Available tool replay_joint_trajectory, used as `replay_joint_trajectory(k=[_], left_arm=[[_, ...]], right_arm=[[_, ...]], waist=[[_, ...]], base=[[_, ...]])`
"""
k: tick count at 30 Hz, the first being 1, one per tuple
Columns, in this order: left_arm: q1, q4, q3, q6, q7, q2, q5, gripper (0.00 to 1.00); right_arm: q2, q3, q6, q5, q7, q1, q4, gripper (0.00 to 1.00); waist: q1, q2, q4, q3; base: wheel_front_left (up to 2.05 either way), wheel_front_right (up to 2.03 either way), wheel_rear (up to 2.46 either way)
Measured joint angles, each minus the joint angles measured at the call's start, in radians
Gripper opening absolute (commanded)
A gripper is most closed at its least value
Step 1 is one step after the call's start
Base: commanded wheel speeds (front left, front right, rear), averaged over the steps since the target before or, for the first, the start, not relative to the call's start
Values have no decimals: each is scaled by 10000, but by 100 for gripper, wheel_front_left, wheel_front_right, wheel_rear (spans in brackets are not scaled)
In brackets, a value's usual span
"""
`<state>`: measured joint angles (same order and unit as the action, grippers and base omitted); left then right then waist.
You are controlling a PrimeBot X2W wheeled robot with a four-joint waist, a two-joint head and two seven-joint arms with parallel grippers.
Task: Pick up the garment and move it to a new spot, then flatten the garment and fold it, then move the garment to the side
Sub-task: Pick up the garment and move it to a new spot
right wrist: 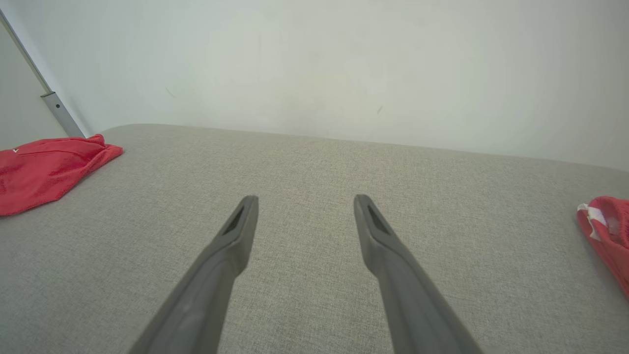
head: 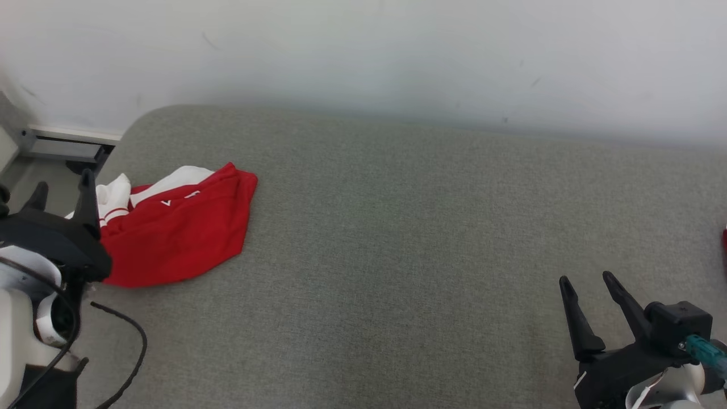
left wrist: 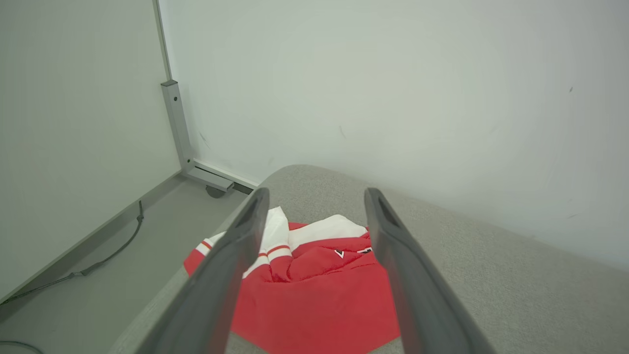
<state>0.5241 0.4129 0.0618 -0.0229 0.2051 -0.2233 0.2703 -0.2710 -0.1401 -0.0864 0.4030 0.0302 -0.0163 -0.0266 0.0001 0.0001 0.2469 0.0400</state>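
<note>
Both my hands are open and hold nothing. My left gripper [head: 63, 196] has its two long dark fingers spread wide, just beside the red and white soft cloth garment [head: 176, 233]. My right gripper [head: 586, 279] is spread wide too. It is well apart from the garment, over a bare part of the wide grey cloth-covered table [head: 397, 255].

The garment lies in a bunched heap at the far left end of the table, close to the rounded corner. From my left wrist I can see one bit of it right at the table's edge, maybe over it — I cannot tell for sure.

Here is what I think could go wrong. If I pinch just the top layer, I may lift one loose bit and the rest will drag behind in a mess. If I push instead of pinch, the heap could slide off the edge and drop to the grey floor [left wrist: 73, 295]. A loose black cable [head: 128, 341] curls on the table by my left arm — it could catch on the cloth or on me when I swing. There is also a second small red cloth [right wrist: 609, 236] at the far right edge, on my right gripper's side, and I might grab that one by mistake. The heap also hides its corners, so making it flat could go crooked.
</note>
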Motion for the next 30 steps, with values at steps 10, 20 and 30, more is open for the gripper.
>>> replay_joint_trajectory(k=[10,20,30], left_arm=[[1756,1967,23,-314,629,-151,217,100],[3175,4251,82,-399,1898,-537,483,100],[3723,5904,-151,-297,3452,-456,458,100]], right_arm=[[-188,84,2,-10,-278,483,343,100],[-364,159,2,-33,-493,1121,587,100],[-458,265,0,-44,-583,1449,556,100]], waist=[[1,0,-689,1004],[1,0,-1200,2194],[0,0,-1452,2847]], base=[[0,0,0],[0,0,0],[0,0,0]])
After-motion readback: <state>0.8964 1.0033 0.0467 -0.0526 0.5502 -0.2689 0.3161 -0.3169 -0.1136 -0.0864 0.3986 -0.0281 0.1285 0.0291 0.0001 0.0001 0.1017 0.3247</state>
